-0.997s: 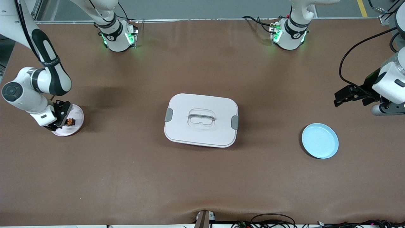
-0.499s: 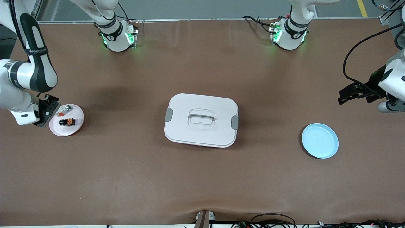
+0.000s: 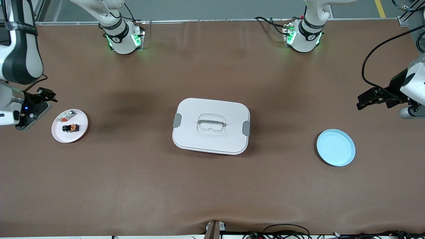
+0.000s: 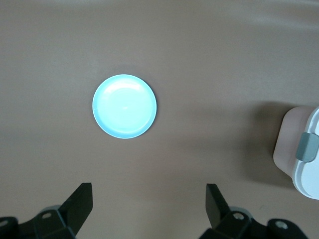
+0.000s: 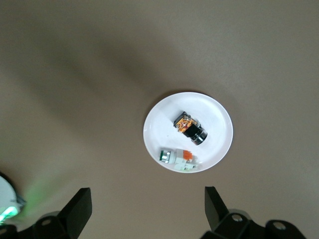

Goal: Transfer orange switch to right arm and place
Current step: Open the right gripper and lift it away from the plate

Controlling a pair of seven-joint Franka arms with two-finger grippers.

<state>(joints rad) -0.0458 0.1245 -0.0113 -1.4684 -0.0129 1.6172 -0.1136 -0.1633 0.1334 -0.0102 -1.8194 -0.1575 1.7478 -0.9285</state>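
The orange switch (image 3: 70,127) (image 5: 189,127), a tiny black block with an orange middle, lies on a small white plate (image 3: 64,136) (image 5: 214,119) at the right arm's end of the table. My right gripper (image 3: 46,95) (image 5: 147,196) hangs open and empty over bare table beside that plate, toward the table's end. It touches neither the plate nor the switch. My left gripper (image 3: 361,101) (image 4: 149,194) is also open and empty. It hovers over the table at the left arm's end, up from the light blue plate (image 3: 335,147) (image 4: 124,106).
A clear-silver part with a red-orange piece (image 3: 68,114) (image 5: 179,157) shares the white plate with the switch. A white lidded box (image 3: 192,113) (image 4: 306,149) with grey clips and a top handle stands mid-table.
My right gripper has lifted off the white plate and drawn back toward the table's end, leaving the switch lying there. The left gripper has shifted only slightly.
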